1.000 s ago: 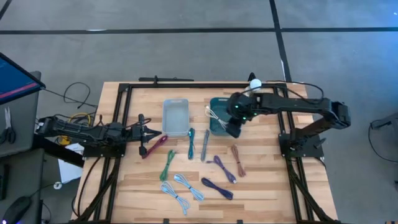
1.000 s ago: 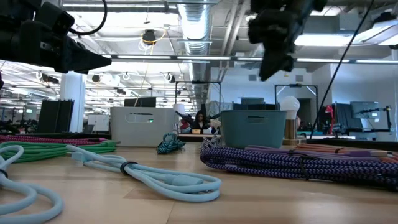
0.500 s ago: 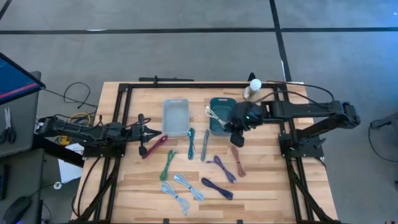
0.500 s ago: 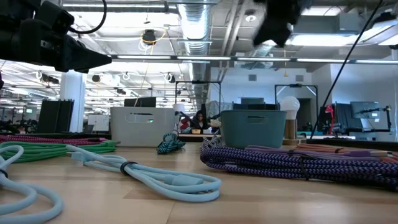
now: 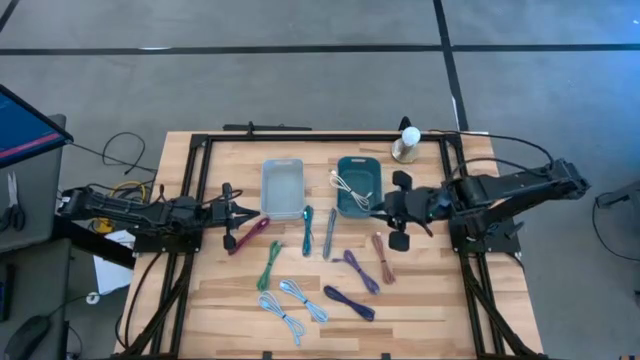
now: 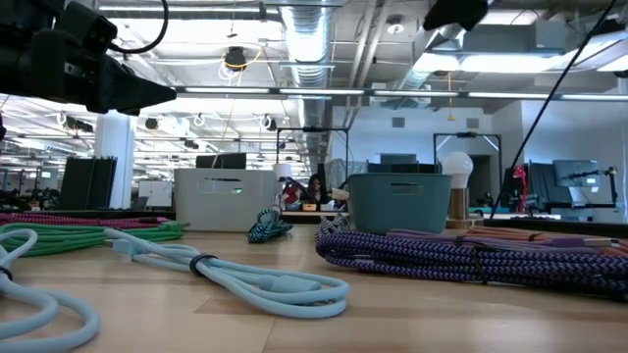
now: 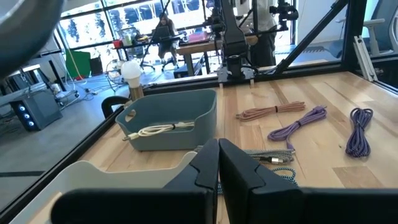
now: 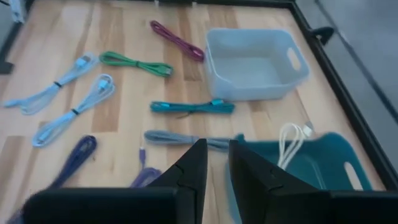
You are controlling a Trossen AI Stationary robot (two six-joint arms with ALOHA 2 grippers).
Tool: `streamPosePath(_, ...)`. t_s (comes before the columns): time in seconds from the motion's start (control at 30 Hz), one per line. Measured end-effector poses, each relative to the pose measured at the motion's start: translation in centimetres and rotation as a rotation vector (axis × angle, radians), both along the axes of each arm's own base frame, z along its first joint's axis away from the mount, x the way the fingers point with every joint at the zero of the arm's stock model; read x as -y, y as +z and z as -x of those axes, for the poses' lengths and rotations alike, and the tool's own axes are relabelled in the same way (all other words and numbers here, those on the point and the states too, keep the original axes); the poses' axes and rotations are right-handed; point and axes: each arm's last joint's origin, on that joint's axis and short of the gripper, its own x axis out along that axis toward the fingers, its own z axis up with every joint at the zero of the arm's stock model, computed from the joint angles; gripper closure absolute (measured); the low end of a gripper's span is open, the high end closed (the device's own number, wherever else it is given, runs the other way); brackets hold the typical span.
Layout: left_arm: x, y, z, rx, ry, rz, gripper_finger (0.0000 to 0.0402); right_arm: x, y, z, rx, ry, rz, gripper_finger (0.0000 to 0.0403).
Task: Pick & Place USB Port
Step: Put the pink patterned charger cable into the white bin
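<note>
On the wooden table (image 5: 420, 290), two bins stand side by side near the far edge: a pale grey bin (image 5: 282, 187) and a teal bin (image 5: 356, 185). The teal bin holds a coiled white USB cable (image 5: 349, 187), which drapes over its rim on the side facing the grey bin. The grey bin shows no contents in the right wrist view.

Loose bundled cables lie on the table nearer the front:
- maroon cable (image 5: 250, 233), beside the left gripper
- teal cable (image 5: 307, 229) and grey cable (image 5: 330, 232), just in front of the bins
- green cable (image 5: 270, 264)
- two light blue cables (image 5: 292, 306)
- two purple cables (image 5: 356, 282)
- brown cable (image 5: 382, 256), just beside the right gripper

Right gripper (image 5: 399, 205) hovers above the table just beside the teal bin, beyond the far end of the brown cable. Its fingers (image 8: 189, 169) stand slightly apart with a narrow gap and nothing between them.

Left gripper (image 5: 240, 211) waits at the left side of the table, near the grey bin, with its fingers (image 7: 239, 171) pressed together and holding nothing.
</note>
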Motion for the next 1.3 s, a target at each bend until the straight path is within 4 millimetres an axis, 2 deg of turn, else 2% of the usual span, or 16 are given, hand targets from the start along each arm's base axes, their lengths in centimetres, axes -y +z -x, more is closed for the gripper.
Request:
streamPosePath(0.23, 0.0, 0.1, 0.0, 0.008, -0.002, 0.019, 0.0389, -0.6, -3.2, 2.3, 0.015, -0.136, 0.051, 0.0344)
streamPosePath(0.4, 0.0, 0.1, 0.0, 0.011, -0.002, 0.020, 0.0389, -0.6, -4.8, 4.2, 0.060, -0.164, 0.148, 0.0344)
streamPosePath(0.5, 0.0, 0.1, 0.0, 0.013, -0.002, 0.020, 0.0389, -0.2, -5.2, 5.4, 0.114, -0.151, 0.222, 0.0344)
streamPosePath(0.6, 0.0, 0.1, 0.0, 0.014, -0.002, 0.020, 0.0389, 0.5, -4.5, 6.2, 0.249, -0.118, 0.246, 0.0344)
streamPosePath(0.7, 0.0, 0.1, 0.0, 0.016, -0.002, 0.020, 0.0389, 1.2, -3.9, 6.9, 0.396, 0.006, 0.235, 0.0344)
streamPosePath(0.83, 0.0, 0.2, 0.0, 0.018, -0.002, 0.021, 0.0389, 2.4, -4.0, 7.3, 0.534, 0.130, 0.231, 0.0344)
streamPosePath(1.17, 0.0, 0.3, 0.0, 0.032, -0.003, 0.027, 0.0389, 6.5, -7.1, 6.6, 0.543, 0.118, 0.141, 0.0344)
streamPosePath(1.3, 0.0, 0.3, 0.0, 0.045, -0.015, 0.141, 0.0389, 7.4, -7.8, 6.7, 0.542, 0.052, 0.134, 0.0344)
